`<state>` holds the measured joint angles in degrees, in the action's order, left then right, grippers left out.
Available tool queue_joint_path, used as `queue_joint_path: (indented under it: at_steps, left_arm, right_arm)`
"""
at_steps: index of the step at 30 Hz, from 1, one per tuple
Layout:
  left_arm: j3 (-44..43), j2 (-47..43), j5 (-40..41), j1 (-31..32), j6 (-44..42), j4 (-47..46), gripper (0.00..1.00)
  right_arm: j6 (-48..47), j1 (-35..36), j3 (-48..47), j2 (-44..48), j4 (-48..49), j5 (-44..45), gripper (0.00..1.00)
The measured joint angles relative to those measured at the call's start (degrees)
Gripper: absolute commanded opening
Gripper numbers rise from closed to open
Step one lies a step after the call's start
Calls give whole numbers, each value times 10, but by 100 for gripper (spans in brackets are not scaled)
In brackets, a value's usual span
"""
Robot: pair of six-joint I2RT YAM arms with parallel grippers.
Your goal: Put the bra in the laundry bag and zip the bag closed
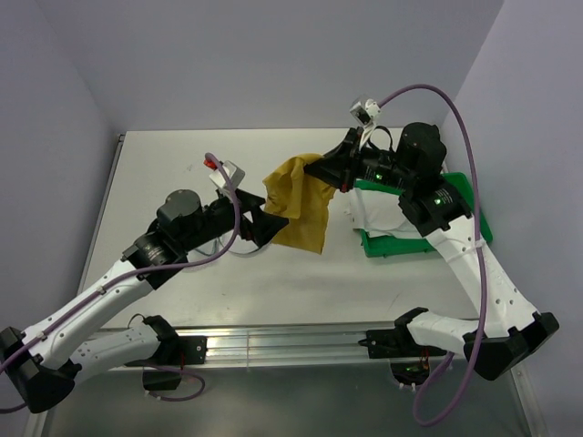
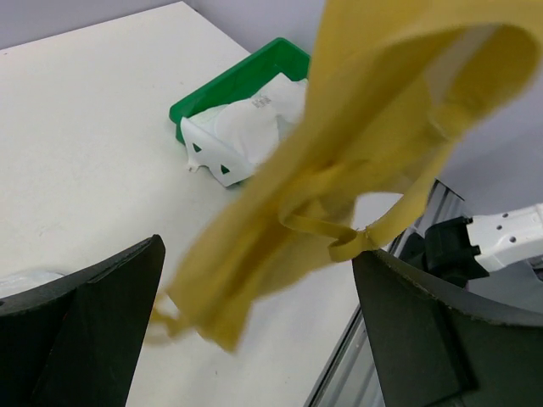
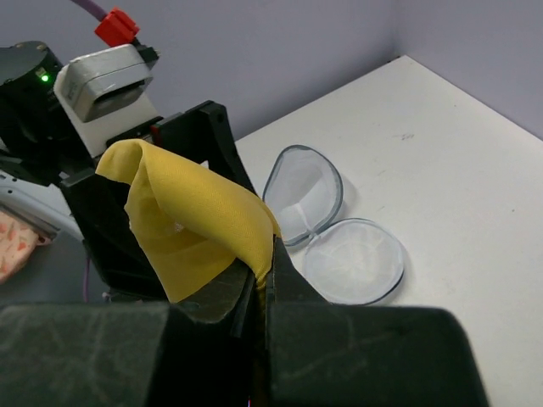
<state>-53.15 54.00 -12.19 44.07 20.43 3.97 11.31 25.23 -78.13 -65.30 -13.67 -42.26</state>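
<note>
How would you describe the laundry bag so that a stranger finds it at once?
On the white table, look just beside the hanging yellow bra. The laundry bag lies open flat: two round, translucent mesh halves, unlike the white items in the green tray.

bra point(image 1: 298, 202): we see thin yellow cloth, matt and soft, hanging in loose folds.
bag point(image 3: 352, 259): we see fine translucent white mesh, with a smoother grey rim round each half.
tray point(image 2: 254, 72): we take it for green plastic, smooth and faintly glossy.
bench point(image 1: 164, 164): white, matt and smooth to our eye, with a few faint marks.
left tool point(image 1: 269, 221): we see matt black plastic.
right tool point(image 3: 261, 280): black plastic too, matt, with a fine ridged grain.
arms point(image 1: 100, 300): we see glossy white plastic shells and duller black joints.
rail point(image 1: 291, 346): bare metal with a soft sheen.
cable point(image 1: 455, 100): we see a smooth purple sheath.
</note>
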Motion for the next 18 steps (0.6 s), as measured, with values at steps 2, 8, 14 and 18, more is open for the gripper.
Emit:
queue_joint_path:
  at_steps: [2,8,14,18]
  left_arm:
    - [0,9,9,0,0,-9,99]
    - [9,14,20,0,1,-38,80]
    - [17,14,5,0,10,-67,12]
    - [19,20,-2,0,15,-82,0]
  right_arm:
    - [4,0,-2,-2,-1,-6,0]
    - [18,-7,-6,-5,11,-40,0]
    - [43,-29,-6,-5,41,-75,0]
    - [54,-37,-5,-5,56,-87,0]
